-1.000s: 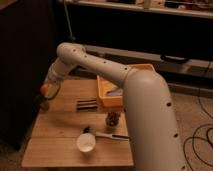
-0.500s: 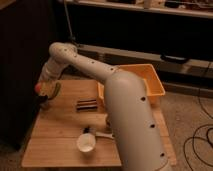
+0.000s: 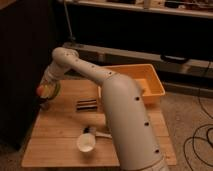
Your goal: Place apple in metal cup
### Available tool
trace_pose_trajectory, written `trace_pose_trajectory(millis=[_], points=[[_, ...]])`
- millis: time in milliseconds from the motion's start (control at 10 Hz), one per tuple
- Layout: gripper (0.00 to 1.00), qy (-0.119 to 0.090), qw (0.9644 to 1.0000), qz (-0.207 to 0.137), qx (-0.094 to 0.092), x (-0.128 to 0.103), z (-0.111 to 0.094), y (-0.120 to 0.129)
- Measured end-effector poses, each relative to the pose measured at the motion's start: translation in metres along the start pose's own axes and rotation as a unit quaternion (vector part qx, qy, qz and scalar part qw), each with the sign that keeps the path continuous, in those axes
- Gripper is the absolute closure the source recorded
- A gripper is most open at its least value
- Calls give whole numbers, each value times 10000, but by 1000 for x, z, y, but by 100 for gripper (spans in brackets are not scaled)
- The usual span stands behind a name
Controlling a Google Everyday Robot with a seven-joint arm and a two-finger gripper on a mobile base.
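Over the last second the arm has swung further left and its wrist has dropped toward the far-left edge of the wooden table, so the gripper now sits lower and closer to that edge than it did before. The big white upper link has also shifted, and it covers less of the yellow bin than it did a second ago.

The gripper hangs at the left end of the table, well above the tabletop, with the wrist angled down and to the left. The apple shows as a small red-orange spot at the gripper's left side, pressed against it and apparently carried there; a pale greenish-yellow patch lies right beside it. Whether the hand is spread or pinched around the fruit cannot be told from this view.

The metal cup cannot be picked out with any certainty; the spot under the gripper at the table's left edge is dark and nothing there reads clearly as a cup.

On the table, a dark flat striped object lies near the middle, to the right of the gripper and well apart from it. A white round cup stands near the front edge, its open mouth facing up. Just behind it is a small dark item, partly hidden by the arm. The yellow bin sits at the table's far right corner.
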Motion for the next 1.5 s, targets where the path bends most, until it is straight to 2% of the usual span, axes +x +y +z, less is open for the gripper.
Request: trace_pose_trajectory(millis=[800, 1500], points=[[100, -94, 9998, -77, -155, 4, 36, -3], [100, -163, 9994, -166, -250, -3, 50, 0]])
